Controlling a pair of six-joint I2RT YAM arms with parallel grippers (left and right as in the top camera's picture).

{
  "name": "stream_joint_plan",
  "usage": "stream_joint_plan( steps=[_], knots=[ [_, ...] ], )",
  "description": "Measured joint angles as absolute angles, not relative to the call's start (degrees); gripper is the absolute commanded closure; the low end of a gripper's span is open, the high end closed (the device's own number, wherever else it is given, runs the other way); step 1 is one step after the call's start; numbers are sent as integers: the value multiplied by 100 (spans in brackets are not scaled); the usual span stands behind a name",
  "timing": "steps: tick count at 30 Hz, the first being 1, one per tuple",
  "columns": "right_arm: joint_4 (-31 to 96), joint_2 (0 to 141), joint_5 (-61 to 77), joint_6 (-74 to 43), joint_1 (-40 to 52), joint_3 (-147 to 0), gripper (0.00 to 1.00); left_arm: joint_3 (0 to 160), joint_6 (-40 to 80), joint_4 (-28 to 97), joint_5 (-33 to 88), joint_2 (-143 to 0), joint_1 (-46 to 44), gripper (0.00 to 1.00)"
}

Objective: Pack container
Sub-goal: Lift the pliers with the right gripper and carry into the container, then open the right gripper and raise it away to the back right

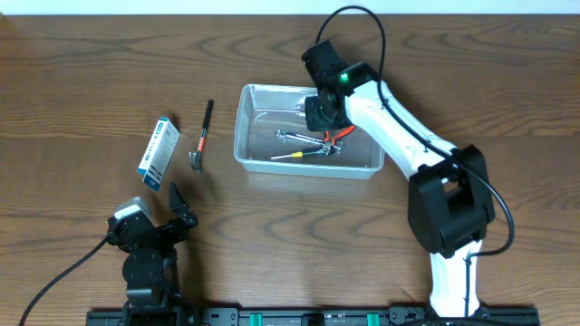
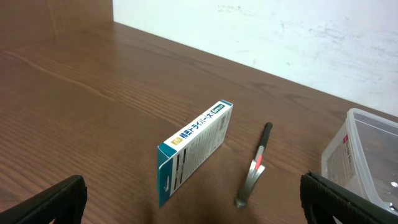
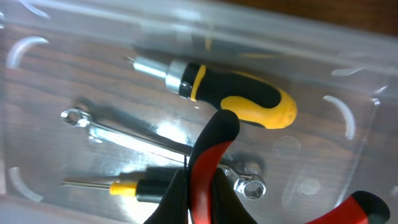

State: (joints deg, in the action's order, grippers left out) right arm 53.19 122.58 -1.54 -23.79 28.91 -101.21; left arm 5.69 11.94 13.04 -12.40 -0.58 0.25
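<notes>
Over the container (image 1: 258,104), which stands mid-table, the right gripper (image 1: 326,120) hangs above red-handled pliers (image 3: 208,149); it is closed on them. Rising while clamped would drag the pliers out. Left of the container, the left gripper (image 1: 181,206) gapes wide, empty.

The table (image 1: 91,72) is brown wood grain, the box (image 2: 193,149) blue and white. The container (image 1: 258,113) is clear, the screwdriver (image 3: 242,96) yellow and black, the pliers (image 3: 206,168) red and black.
</notes>
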Motion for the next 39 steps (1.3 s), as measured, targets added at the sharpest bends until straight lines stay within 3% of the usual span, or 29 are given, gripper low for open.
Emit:
stream_joint_plan(
  steps=[4,6,8,11,24,28,30,31,35,37,39],
  knots=[
    [5339,12333,-152,-2379,2904,-10119,98,569,1194,1304,-1240,-58,25,2],
    [5341,12333,-152,-2379,2906,-10119,89,569,1194,1304,-1240,-58,25,2],
    [5384,12335,-156,-2388,2908,-10119,73,569,1194,1304,-1240,-58,25,2],
    [5435,12335,-178,-2355,2908,-10119,63,569,1194,1304,-1240,-58,25,2],
    [5531,12335,-193,-2324,2908,-10138,65,569,1194,1304,-1240,-58,25,2],
    [5767,12333,-196,-2307,2908,-10475,61,569,1194,1304,-1240,-58,25,2],
    [5979,12322,-235,-2285,2906,-10833,54,569,1194,1304,-1240,-58,25,2],
    [6077,12304,-263,-2292,2904,-11002,39,569,1194,1304,-1240,-58,25,2],
    [6683,12154,-508,-2366,2786,-11780,10,569,1194,1304,-1240,-58,25,2],
    [6982,12033,-657,-2351,2580,-12204,2,569,1194,1304,-1243,-58,25,2],
    [7166,11922,-781,-2285,2274,-12521,1,569,1194,1304,-1240,-58,25,2]
  ],
)
